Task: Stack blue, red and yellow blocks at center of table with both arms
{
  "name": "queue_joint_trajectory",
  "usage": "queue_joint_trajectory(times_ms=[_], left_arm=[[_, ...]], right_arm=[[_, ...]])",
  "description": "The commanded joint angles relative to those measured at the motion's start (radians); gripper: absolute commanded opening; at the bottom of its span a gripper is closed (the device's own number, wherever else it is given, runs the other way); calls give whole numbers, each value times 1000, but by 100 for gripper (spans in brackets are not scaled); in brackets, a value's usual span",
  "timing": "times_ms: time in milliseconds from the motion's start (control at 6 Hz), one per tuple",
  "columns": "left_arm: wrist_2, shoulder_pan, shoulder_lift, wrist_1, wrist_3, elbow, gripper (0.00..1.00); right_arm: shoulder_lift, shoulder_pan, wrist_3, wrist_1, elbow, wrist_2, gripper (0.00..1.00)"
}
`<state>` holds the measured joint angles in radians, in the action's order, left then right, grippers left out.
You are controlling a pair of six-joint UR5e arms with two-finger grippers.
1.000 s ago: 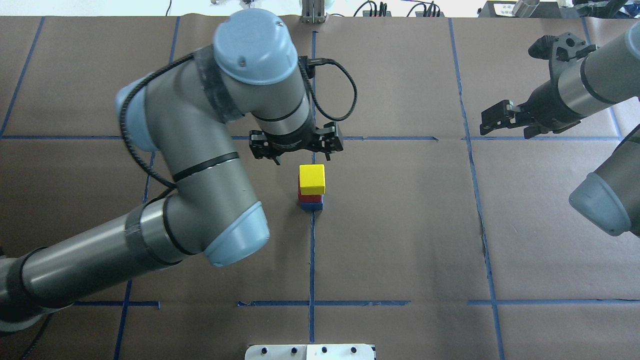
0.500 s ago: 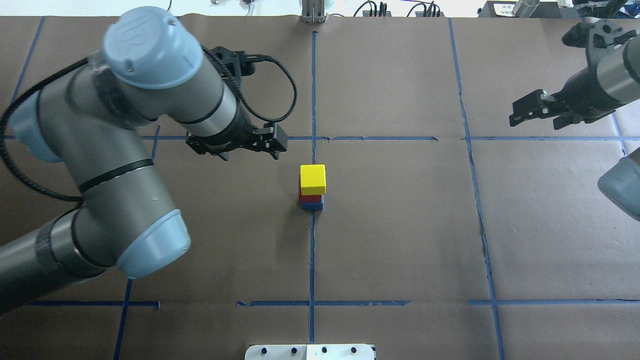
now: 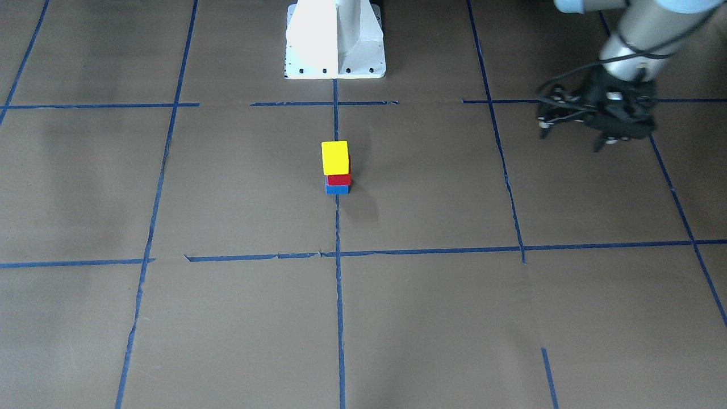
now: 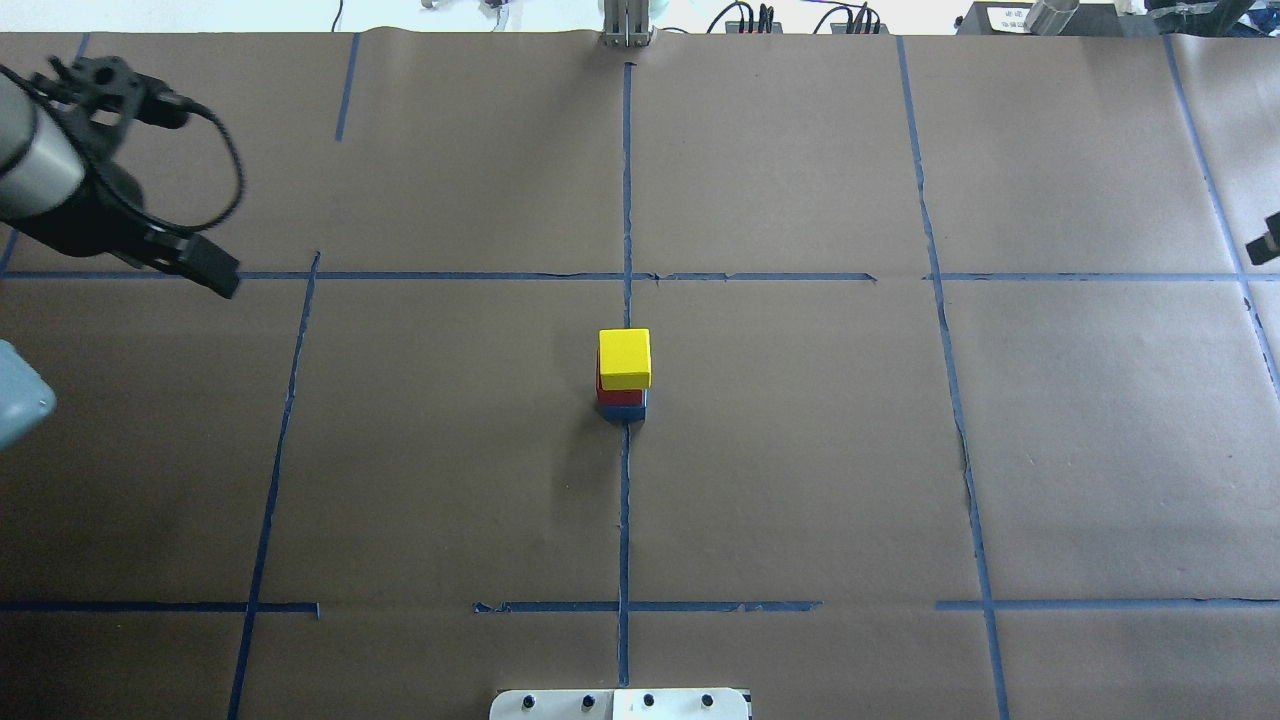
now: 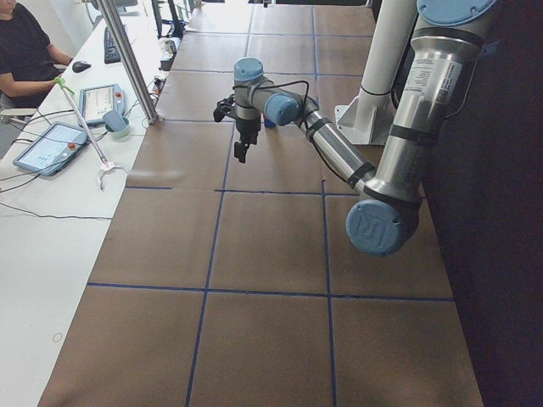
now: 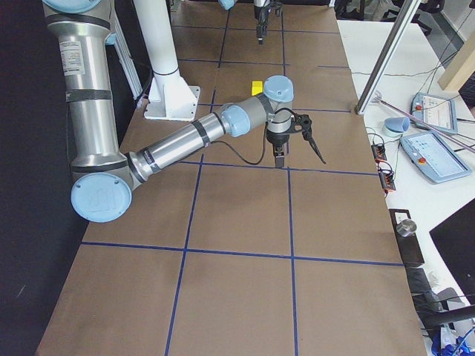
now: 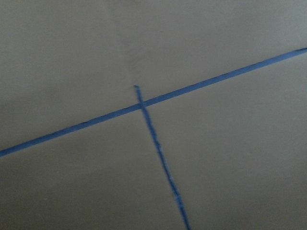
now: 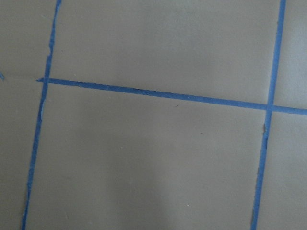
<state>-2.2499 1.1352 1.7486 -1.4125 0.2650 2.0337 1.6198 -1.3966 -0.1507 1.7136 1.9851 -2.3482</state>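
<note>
stack [image 4: 624, 375] well apart from left gripper [image 4: 205, 266]

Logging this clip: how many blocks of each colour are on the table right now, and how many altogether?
yellow block: 1
red block: 1
blue block: 1
Total: 3, all in one stack, yellow on top and blue at the bottom.

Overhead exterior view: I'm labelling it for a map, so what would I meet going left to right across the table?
Left hand → stack of blocks, with the yellow block on top → right hand, only a sliver at the right edge.
</note>
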Motion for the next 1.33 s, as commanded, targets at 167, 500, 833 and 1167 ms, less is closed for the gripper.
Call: queue_joint_trajectory(times_ms=[167,500,833,1167], left_arm=[[-166,303,-104,-2,-423,-208,100],[-161,397,-117,-6,-417,-318,100],[-158,454,-190,0,-463,-300,100],[-165,477,-261,32,-523,-288,100]], right_arm=[[80,-38,128,26,-59,27,100],[98,-38,205,24,-115,21,100],[118,-38,253,23,-134,15,100],[190,-114,336,-64,-112,1,100]])
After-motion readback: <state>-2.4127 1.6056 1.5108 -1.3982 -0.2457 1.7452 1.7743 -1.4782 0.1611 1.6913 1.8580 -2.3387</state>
